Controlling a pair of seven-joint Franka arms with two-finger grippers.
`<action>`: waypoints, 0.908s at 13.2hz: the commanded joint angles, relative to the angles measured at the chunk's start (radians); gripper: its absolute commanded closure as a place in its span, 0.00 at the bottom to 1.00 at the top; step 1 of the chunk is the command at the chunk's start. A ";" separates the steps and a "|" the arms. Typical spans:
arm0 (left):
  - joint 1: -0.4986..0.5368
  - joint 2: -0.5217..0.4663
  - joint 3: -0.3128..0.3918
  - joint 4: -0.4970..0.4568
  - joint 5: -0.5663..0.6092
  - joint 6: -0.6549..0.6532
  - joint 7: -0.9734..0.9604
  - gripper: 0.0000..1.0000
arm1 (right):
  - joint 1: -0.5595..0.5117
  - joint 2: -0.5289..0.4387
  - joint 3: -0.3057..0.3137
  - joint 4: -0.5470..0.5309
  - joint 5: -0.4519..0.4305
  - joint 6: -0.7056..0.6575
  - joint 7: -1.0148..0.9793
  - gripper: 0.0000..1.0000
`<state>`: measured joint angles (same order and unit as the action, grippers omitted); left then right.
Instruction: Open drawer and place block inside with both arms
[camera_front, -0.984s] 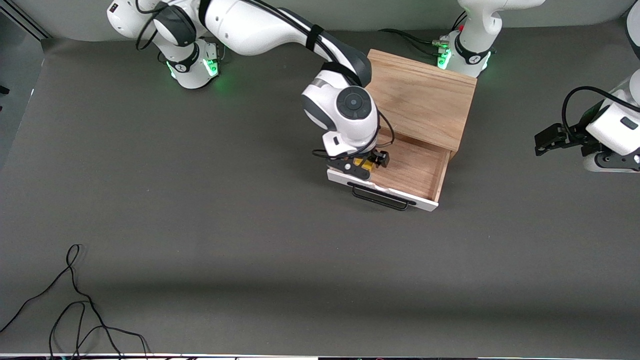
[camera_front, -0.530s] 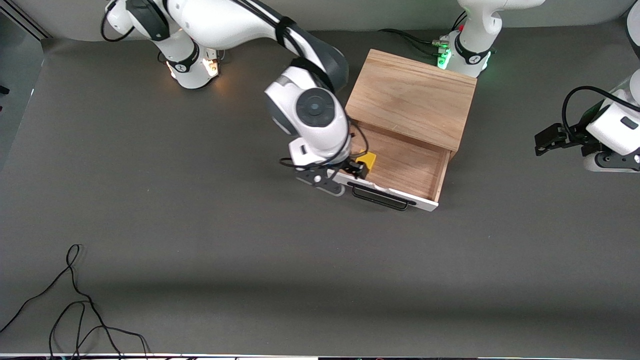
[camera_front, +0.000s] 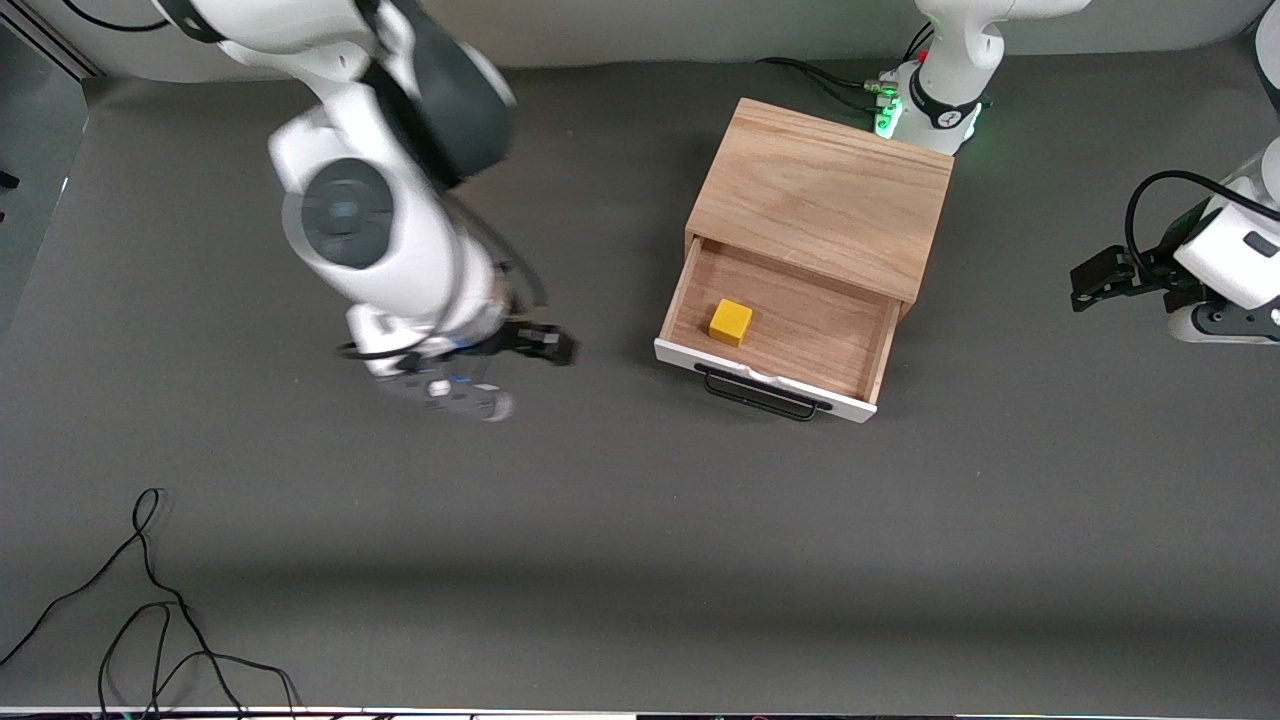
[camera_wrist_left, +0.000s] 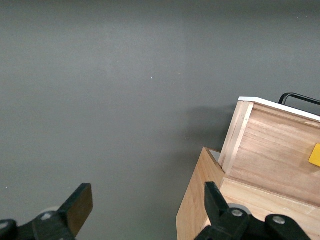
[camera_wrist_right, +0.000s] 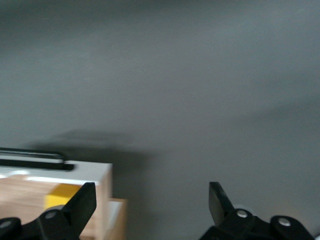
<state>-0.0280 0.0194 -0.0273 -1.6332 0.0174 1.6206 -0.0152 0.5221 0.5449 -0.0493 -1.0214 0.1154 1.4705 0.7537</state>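
The drawer (camera_front: 800, 325) stands pulled out of the light-wood box (camera_front: 822, 195), its white front and black bar handle (camera_front: 760, 393) toward the front camera. The yellow block (camera_front: 731, 322) lies in the drawer, near its corner toward the right arm's end. My right gripper (camera_front: 520, 375) is open and empty over the bare table beside the drawer. In the right wrist view, the gripper (camera_wrist_right: 150, 205) shows spread fingers, with the block (camera_wrist_right: 62, 196) and the drawer front (camera_wrist_right: 60, 172) off to one side. My left gripper (camera_front: 1088, 282) waits open at the left arm's end; the left wrist view shows it (camera_wrist_left: 146, 202) beside the box (camera_wrist_left: 205, 200) and the drawer (camera_wrist_left: 270, 150).
The table is a dark grey mat (camera_front: 640, 520). A loose black cable (camera_front: 150, 620) lies at the near corner toward the right arm's end. The arm bases (camera_front: 930, 105) stand along the back edge.
My right gripper let go of the block in the drawer, then drew back toward the right arm's end of the table. The block stays in the drawer. The left arm has not moved.
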 joint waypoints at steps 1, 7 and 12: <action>-0.010 -0.007 0.007 0.009 0.006 -0.002 0.017 0.00 | 0.009 -0.068 -0.088 -0.046 -0.065 -0.117 -0.190 0.00; -0.012 -0.009 0.006 0.010 0.007 -0.005 0.014 0.00 | 0.009 -0.158 -0.429 -0.095 -0.060 -0.202 -0.747 0.00; -0.012 -0.009 0.006 0.010 0.006 -0.005 0.017 0.00 | -0.092 -0.155 -0.498 -0.072 0.013 -0.197 -0.916 0.00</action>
<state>-0.0287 0.0194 -0.0286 -1.6278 0.0174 1.6206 -0.0151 0.4574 0.3987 -0.5467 -1.0860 0.0760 1.2722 -0.1273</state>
